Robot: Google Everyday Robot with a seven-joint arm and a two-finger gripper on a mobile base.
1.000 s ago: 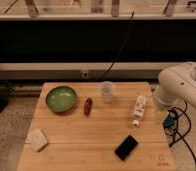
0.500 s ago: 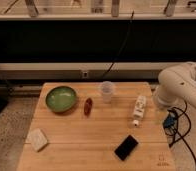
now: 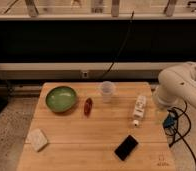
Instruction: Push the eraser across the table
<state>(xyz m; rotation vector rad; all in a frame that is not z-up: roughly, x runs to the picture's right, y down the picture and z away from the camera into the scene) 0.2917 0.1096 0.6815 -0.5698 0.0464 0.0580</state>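
Observation:
The eraser (image 3: pixel 126 147), a flat black slab, lies at an angle on the light wooden table (image 3: pixel 91 135), near its front right. My gripper (image 3: pixel 167 121) hangs at the end of the white arm (image 3: pixel 181 90), just off the table's right edge. It is to the right of the eraser, a little farther back, and apart from it.
A green bowl (image 3: pixel 61 98) stands at the back left, with a small red object (image 3: pixel 88 106) beside it. A clear cup (image 3: pixel 107 91) stands at the back middle. A white bottle (image 3: pixel 139 109) lies on its side at the right. A cream sponge block (image 3: pixel 38 139) lies front left. Cables hang by the arm.

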